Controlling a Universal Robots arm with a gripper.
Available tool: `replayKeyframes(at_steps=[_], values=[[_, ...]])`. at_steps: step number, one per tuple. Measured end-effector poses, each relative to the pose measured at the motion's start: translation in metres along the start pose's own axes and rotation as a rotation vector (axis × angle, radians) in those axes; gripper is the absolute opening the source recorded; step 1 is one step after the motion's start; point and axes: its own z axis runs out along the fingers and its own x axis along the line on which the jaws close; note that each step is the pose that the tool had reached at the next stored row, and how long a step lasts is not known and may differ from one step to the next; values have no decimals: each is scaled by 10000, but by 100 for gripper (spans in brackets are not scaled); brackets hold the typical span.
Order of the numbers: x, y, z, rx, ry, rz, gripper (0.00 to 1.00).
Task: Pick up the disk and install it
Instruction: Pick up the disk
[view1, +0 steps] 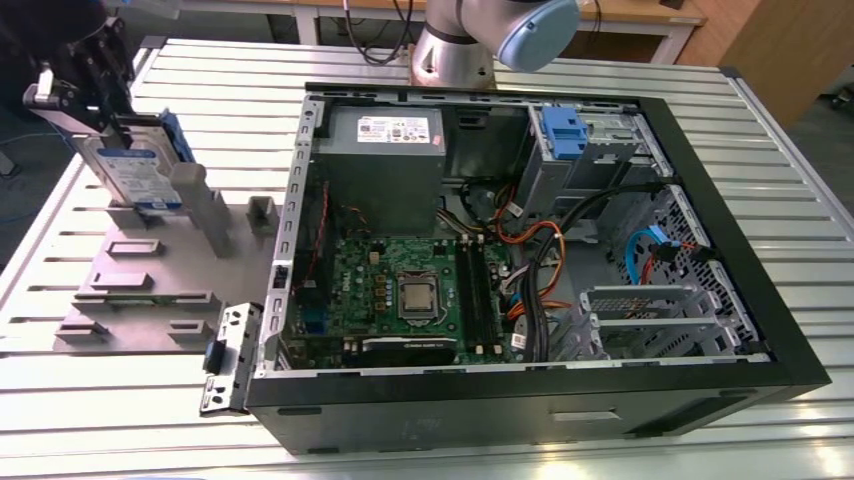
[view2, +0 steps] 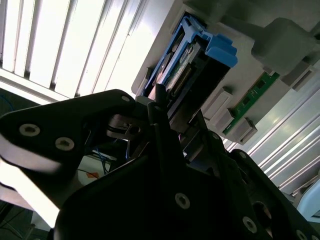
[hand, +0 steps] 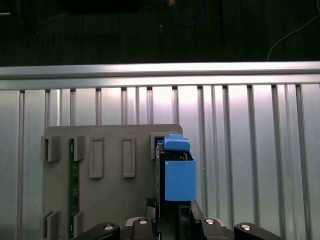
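Note:
The disk (view1: 138, 168) stands on edge in the grey plastic stand (view1: 154, 270) at the exterior view's left, its blue side bracket (view1: 175, 138) facing away from the camera. My gripper (view1: 114, 128) comes down on it from above. In the first wrist view the disk's blue bracket and tab (hand: 178, 172) sit between my two fingers (hand: 151, 206), which press on both faces of the disk. The second wrist view shows the disk's connector end (view2: 181, 80) and blue tab (view2: 220, 50) just beyond my gripper (view2: 177, 107).
An open computer case (view1: 747, 290) lies at the exterior view's right, with a motherboard (view1: 400, 290), a grey power-supply box (view1: 380, 135) and a drive bay holding a blue bracket (view1: 566, 132). A green board (hand: 74, 185) stands in another slot of the stand. The slatted table (view1: 120, 420) carries everything.

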Motion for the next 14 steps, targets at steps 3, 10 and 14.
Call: replayKeyframes(at_steps=[3,10,14], values=[[-1,1,-25,0,0,0,35],[-3,5,-96,1,-1,0,35],[-3,6,-120,3,-2,0,35]])
